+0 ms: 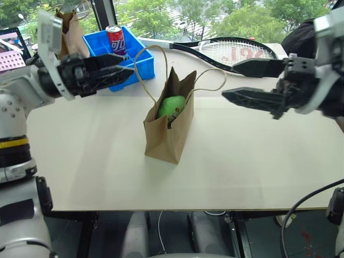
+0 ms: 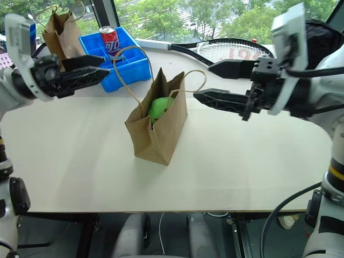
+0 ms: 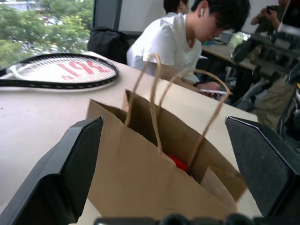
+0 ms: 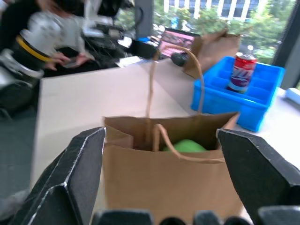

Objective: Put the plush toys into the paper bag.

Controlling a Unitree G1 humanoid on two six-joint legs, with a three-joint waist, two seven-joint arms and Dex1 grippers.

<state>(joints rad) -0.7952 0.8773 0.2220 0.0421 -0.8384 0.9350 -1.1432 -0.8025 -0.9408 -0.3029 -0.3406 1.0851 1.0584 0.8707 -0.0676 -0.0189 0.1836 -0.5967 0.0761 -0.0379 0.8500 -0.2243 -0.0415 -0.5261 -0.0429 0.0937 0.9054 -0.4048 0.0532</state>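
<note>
The paper bag (image 1: 166,134) stands upright in the middle of the white table (image 1: 97,166), its cord handles raised. Inside it lies the light-green plush toy (image 1: 173,106), which is also in the right wrist view (image 4: 184,146). A bit of the red plush toy (image 3: 178,162) peeks out of the bag's mouth in the left wrist view. My left gripper (image 1: 128,69) hovers open to the left of the bag, pointing at it, with nothing between its fingers. On the bag's right side my right gripper (image 1: 228,80) is open too, empty and aimed at the bag.
A blue crate (image 1: 142,62) with a red soda can (image 1: 116,40) sits behind the bag on the left. A narrower brown bag (image 2: 62,32) stands at the back left. A tennis racket (image 1: 236,51) lies along the far edge. A person (image 3: 173,37) sits beyond the table.
</note>
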